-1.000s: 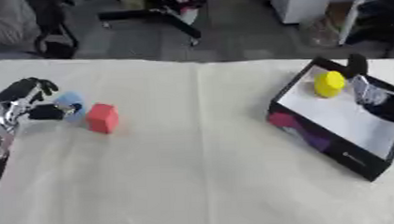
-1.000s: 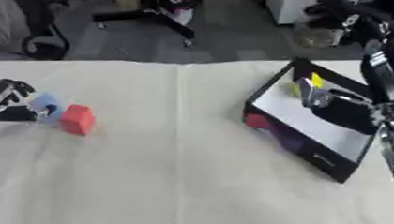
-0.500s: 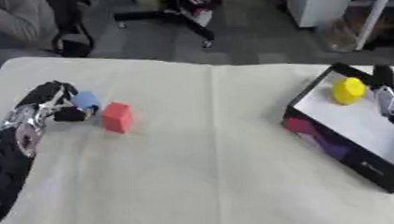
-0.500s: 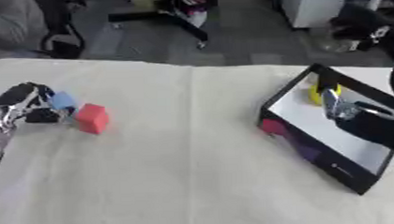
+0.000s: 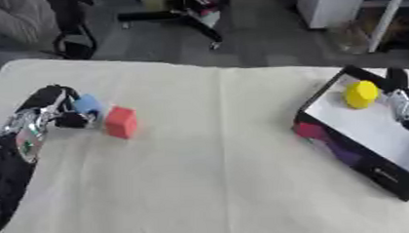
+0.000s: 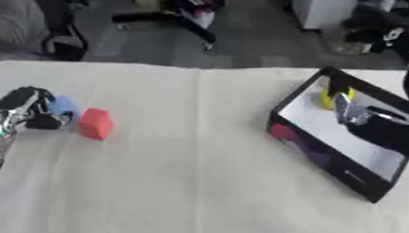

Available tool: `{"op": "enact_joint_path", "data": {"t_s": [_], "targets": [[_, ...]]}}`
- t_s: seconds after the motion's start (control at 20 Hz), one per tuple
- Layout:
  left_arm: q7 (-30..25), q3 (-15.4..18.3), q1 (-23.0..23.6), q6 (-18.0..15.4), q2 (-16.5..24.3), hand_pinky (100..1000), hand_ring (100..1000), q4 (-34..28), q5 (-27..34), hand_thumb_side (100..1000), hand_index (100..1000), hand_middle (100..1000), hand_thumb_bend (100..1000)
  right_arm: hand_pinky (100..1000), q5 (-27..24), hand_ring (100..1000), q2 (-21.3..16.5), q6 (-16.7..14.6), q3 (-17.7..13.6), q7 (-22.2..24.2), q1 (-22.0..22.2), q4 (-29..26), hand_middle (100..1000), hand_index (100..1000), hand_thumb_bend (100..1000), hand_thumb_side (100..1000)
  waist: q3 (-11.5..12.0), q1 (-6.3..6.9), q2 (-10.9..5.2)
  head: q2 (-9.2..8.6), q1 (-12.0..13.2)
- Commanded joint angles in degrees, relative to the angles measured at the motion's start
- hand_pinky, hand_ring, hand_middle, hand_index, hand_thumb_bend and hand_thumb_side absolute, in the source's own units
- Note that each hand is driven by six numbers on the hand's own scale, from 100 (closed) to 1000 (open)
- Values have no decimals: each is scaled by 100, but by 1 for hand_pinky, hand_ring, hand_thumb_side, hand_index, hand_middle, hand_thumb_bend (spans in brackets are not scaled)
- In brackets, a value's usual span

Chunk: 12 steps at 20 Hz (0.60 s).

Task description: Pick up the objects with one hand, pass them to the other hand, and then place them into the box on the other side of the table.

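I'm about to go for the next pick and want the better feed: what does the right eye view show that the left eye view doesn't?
Only the right eye view shows the right hand well, dark, over the box's white floor and partly hiding the yellow object. Only the left eye view shows that yellow object whole; there the right hand is just a sliver at the edge. Both show the left hand curled at the light blue object, the red block beside it, and the box on the white tablecloth.

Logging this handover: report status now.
Left hand curled around blue block. Right hand over box, fingers unclear. Yellow object boxed; red block on table.
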Motion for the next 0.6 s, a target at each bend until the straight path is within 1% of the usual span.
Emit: {"op": "enact_joint_path", "data": {"t_s": [0.05, 0.2, 0.3, 0.45, 0.6], "targets": [[59, 53, -72, -2, 160, 559, 465, -288, 182, 339, 560, 403, 192, 782, 65, 749, -75, 67, -51, -29, -47, -119, 783, 944, 100, 266, 19, 8, -73, -54, -13], [-19, 83, 36, -92, 287, 557, 460, -822, 611, 349, 547, 392, 161, 782, 96, 749, -92, 82, -33, -27, -59, -119, 783, 944, 100, 265, 50, 21, -84, -39, -43], [-99, 83, 161, -189, 418, 559, 458, -1351, 995, 362, 541, 388, 142, 784, 130, 751, -105, 72, -15, -19, -90, -119, 785, 945, 100, 260, 73, 35, -95, -36, -82], [-324, 40, 422, -310, 593, 559, 455, -2269, 1758, 388, 534, 384, 123, 786, 202, 754, -121, 19, 43, 4, -172, -119, 787, 947, 100, 253, 101, 54, -114, -4, -150], [-707, -47, 685, -316, 637, 559, 454, -3148, 2680, 430, 529, 381, 105, 791, 312, 760, -124, -109, 173, 81, -323, -119, 794, 952, 100, 242, 125, 65, -135, 70, -257]]}}
